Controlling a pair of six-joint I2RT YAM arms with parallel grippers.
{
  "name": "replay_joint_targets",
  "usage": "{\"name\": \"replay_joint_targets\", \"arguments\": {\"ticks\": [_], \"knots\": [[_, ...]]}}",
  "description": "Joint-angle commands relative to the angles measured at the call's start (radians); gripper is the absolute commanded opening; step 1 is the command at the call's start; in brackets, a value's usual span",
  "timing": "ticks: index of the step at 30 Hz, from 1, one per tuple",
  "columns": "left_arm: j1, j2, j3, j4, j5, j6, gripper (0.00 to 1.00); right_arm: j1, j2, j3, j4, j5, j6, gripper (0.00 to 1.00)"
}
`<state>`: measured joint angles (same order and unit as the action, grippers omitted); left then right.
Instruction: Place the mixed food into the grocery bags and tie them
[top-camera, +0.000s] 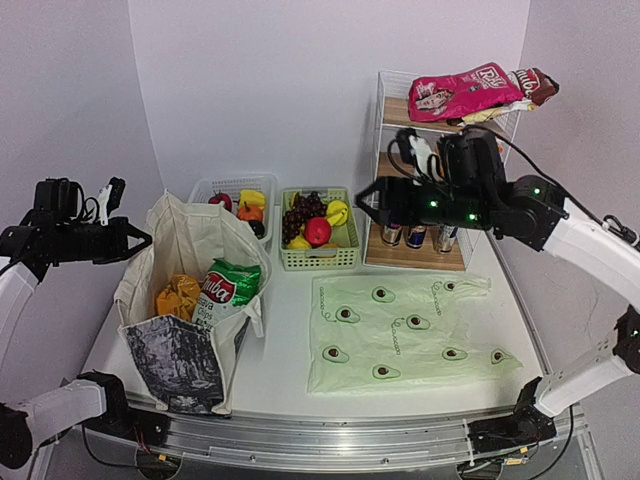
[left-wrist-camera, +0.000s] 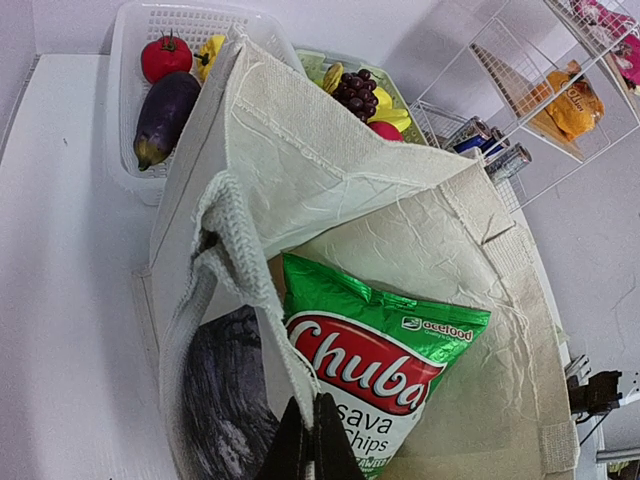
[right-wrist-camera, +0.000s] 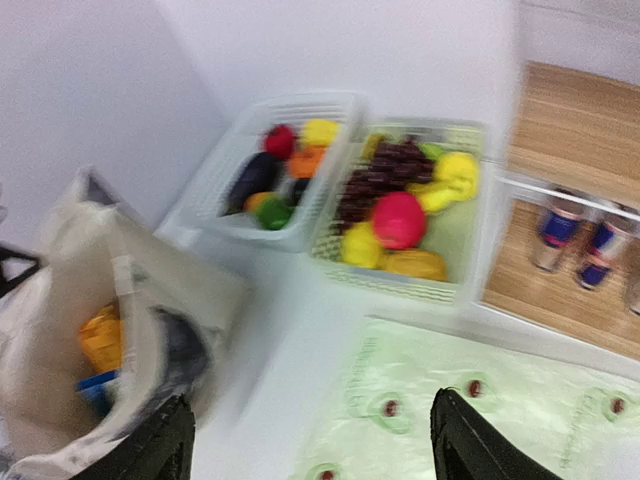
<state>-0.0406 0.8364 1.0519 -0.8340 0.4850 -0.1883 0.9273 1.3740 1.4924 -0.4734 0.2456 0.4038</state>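
The beige canvas tote (top-camera: 190, 250) stands open at the left with a green-white Chuba packet (top-camera: 228, 290) and an orange packet (top-camera: 178, 296) inside. My left gripper (top-camera: 138, 240) is shut on the tote's white handle strap (left-wrist-camera: 235, 250); the packet (left-wrist-camera: 370, 350) lies just below it. The pale-green avocado bag (top-camera: 410, 330) lies flat and empty at the right. My right gripper (top-camera: 362, 203) is open and empty, hovering above the right side of the green basket (top-camera: 320, 262), which holds grapes (top-camera: 300, 212), a red apple (top-camera: 318, 231) and bananas (top-camera: 338, 211). The right wrist view is blurred.
A white basket (top-camera: 205, 190) of toy vegetables stands behind the tote. A wire shelf rack (top-camera: 385, 130) at the back right holds drink cans (top-camera: 415, 236) on its bottom level and a pink snack packet (top-camera: 465, 92) on top.
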Motion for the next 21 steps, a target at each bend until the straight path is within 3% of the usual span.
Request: {"name": "replay_joint_targets", "arguments": {"ticks": [1, 7, 12, 21], "knots": [[-0.001, -0.013, 0.009, 0.085, -0.011, 0.012, 0.00, -0.106, -0.050, -0.220, -0.025, 0.214, -0.016, 0.76], [-0.001, 0.000, 0.000, 0.094, -0.014, 0.011, 0.00, -0.238, -0.095, -0.433, 0.153, 0.258, -0.125, 0.82], [-0.001, 0.005, -0.016, 0.121, -0.016, 0.009, 0.00, -0.383, -0.084, -0.697, 0.643, 0.226, -0.187, 0.81], [-0.001, 0.002, -0.044, 0.187, -0.021, 0.015, 0.00, -0.555, 0.188, -0.831, 1.240, 0.189, -0.297, 0.87]]}}
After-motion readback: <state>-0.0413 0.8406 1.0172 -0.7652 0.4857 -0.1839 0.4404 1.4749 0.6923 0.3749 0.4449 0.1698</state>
